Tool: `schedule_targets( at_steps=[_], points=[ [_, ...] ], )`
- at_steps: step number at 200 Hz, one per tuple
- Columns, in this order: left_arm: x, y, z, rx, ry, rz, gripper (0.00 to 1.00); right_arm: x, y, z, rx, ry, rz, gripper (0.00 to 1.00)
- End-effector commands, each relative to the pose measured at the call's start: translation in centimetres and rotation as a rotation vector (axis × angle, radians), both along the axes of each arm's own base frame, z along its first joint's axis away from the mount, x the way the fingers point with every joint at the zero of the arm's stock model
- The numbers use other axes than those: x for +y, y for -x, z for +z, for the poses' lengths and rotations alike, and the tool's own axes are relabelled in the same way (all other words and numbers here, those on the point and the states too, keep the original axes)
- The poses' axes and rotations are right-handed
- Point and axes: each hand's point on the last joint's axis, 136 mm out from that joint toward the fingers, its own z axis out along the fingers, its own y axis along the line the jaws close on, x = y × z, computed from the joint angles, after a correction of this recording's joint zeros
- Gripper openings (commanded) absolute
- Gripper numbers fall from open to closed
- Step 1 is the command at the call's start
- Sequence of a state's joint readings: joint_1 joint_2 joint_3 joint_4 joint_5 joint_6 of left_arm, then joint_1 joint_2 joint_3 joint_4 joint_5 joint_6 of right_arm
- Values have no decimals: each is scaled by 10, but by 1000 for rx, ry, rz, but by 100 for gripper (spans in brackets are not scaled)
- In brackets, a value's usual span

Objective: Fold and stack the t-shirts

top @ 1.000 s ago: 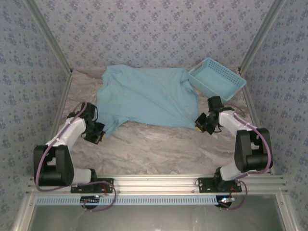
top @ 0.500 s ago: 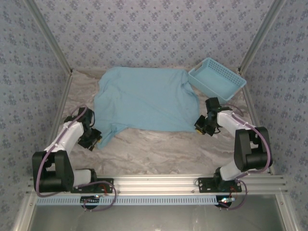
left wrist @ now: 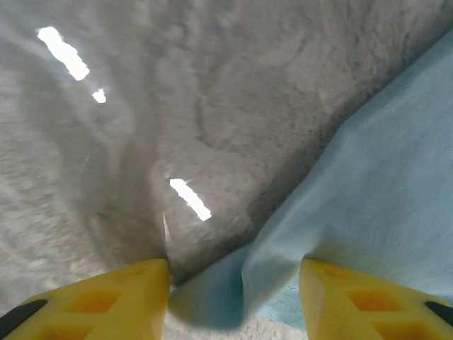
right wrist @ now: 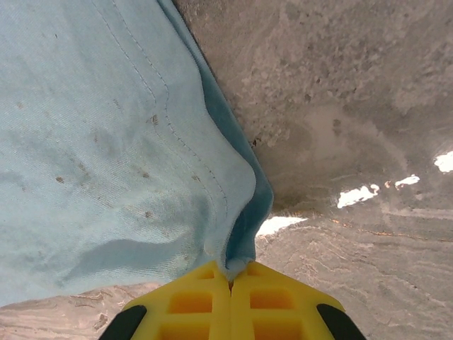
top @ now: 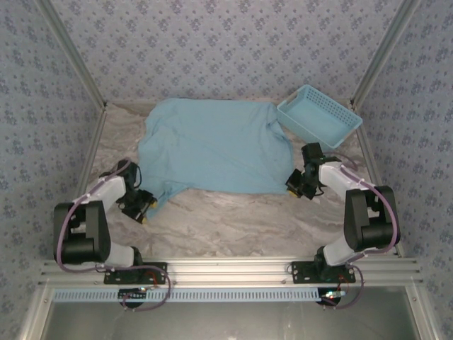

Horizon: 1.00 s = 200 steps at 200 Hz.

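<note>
We see the right gripper (right wrist: 230,278) with its yellow jaws pressed together on a corner of the t-shirt (top: 212,145). The stitched hem curves up and to the left out of the pinch, with cloth spreading to the left of the jaws and bare table (top: 233,219) to their right. The left gripper (left wrist: 233,283) stands with its jaws parted. A loose edge of the same shirt lies between them, nearer the right-hand finger (left wrist: 354,297), and nothing is clamped. Ahead of these jaws and to their left is grey marbled tabletop. Beyond the right gripper, past the shirt's far corner, sits a blue basket (top: 318,117).
</note>
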<state>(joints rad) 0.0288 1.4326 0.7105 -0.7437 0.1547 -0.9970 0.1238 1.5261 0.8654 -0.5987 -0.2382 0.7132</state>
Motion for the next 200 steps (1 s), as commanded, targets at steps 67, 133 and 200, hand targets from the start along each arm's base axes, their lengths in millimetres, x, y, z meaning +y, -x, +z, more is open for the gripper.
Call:
schedule_targets(
  at_steps=[67,133,200],
  points=[
    [23,-73,66,-196,-162,-53,0,16,-55,60,-244,-56,44,0],
    [72,-74,281,-721,-398,227,0,36,-113,250,-760,-94,102,0],
    [80,0,441,-1270,-419,343,0,8,-20,399,-1196,-109,0,0]
  ],
)
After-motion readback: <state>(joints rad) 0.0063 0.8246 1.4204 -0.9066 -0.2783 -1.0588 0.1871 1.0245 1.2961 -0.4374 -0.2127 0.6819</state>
